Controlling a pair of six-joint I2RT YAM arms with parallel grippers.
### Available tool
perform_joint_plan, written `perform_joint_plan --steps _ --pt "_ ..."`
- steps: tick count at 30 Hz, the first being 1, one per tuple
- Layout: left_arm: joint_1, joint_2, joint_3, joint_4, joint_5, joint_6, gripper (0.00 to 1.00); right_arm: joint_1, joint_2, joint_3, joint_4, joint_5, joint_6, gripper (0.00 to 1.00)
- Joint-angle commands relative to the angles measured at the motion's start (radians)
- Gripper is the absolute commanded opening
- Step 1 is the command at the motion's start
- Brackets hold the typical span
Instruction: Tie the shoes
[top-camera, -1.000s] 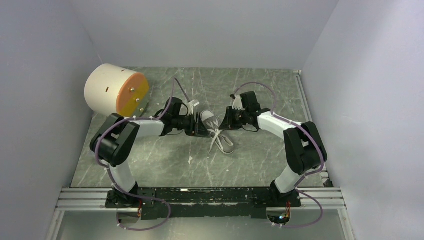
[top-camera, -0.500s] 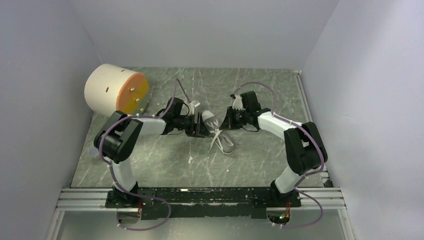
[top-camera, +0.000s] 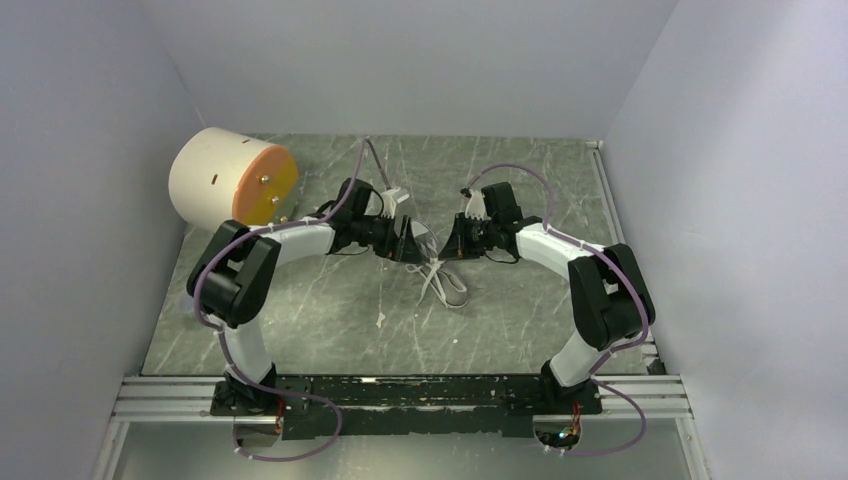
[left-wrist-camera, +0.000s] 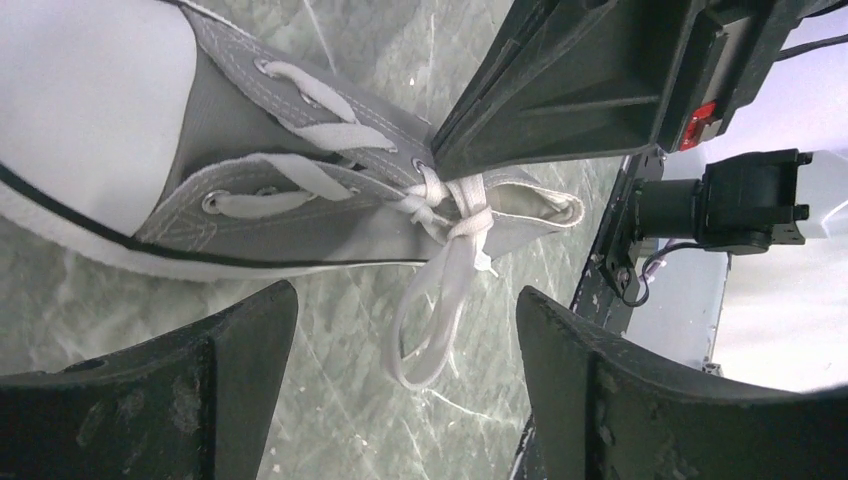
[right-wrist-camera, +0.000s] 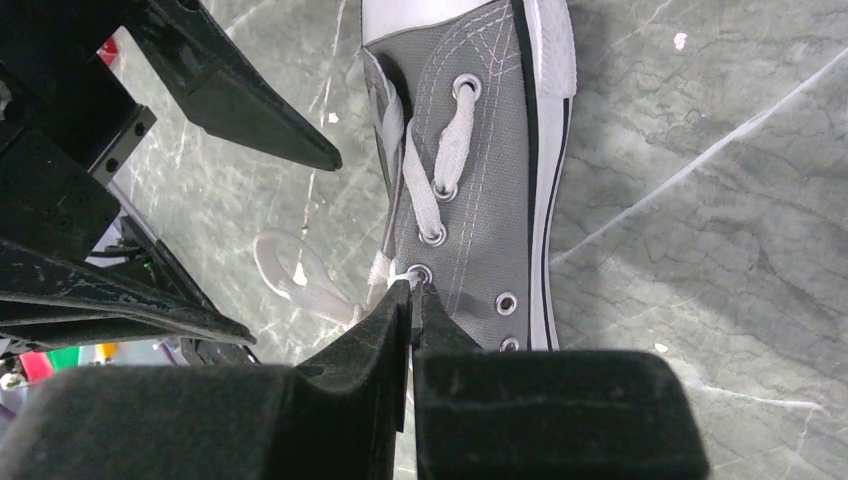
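The grey sneaker (top-camera: 424, 243) lies mid-way across the table (top-camera: 330, 315), between both arms. The left gripper (left-wrist-camera: 405, 330) is spread wide over the lace loop (left-wrist-camera: 432, 320). The right gripper (right-wrist-camera: 412, 292) is pressed together at the knot. A cream cylinder (top-camera: 222, 178) sits at the far left.

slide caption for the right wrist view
Right gripper closed at the lace knot on the grey sneaker.

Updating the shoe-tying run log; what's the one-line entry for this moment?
left gripper: open, empty, beside sneaker | right gripper: shut on lace | sneaker: on table
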Motion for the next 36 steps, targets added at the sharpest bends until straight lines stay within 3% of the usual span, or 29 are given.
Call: perform_joint_plan --steps 1,7,11,13,14,15,16,29,32,36 --pt "-0.014 0.052 0.04 -0.023 0.061 0.05 0.83 -0.005 -0.017 0.019 -0.006 -0.013 -0.01 0.05" --pt "-0.033 0.069 0.044 -0.035 0.082 0.053 0.68 -0.01 -0.016 0.019 -0.005 -0.011 -0.004 0.03" --pt "-0.036 0.07 0.028 -0.042 0.082 0.055 0.64 -0.011 -0.012 0.025 -0.011 -0.01 -0.005 0.02" --pt "-0.035 0.07 0.029 -0.076 0.055 0.066 0.5 -0.014 -0.012 0.025 -0.012 -0.006 -0.005 0.0" --pt "-0.034 0.073 0.031 -0.099 0.039 0.069 0.25 -0.015 -0.013 0.025 -0.014 -0.002 -0.002 0.0" --pt "-0.032 0.078 0.031 -0.117 0.016 0.067 0.1 -0.017 -0.01 0.027 -0.015 0.003 0.002 0.0" --pt "-0.03 0.082 0.027 -0.131 -0.006 0.062 0.05 -0.021 -0.008 0.028 -0.017 0.003 0.006 0.0" --pt "-0.036 0.053 -0.148 -0.013 -0.045 -0.052 0.05 -0.108 0.045 0.007 0.013 0.03 0.071 0.0" --pt "-0.036 0.049 -0.169 0.004 -0.047 -0.061 0.05 -0.137 0.051 -0.046 0.11 -0.003 0.116 0.0" --pt "-0.043 0.06 -0.153 0.02 -0.039 -0.067 0.05 -0.138 0.05 -0.039 0.092 0.047 0.107 0.0"
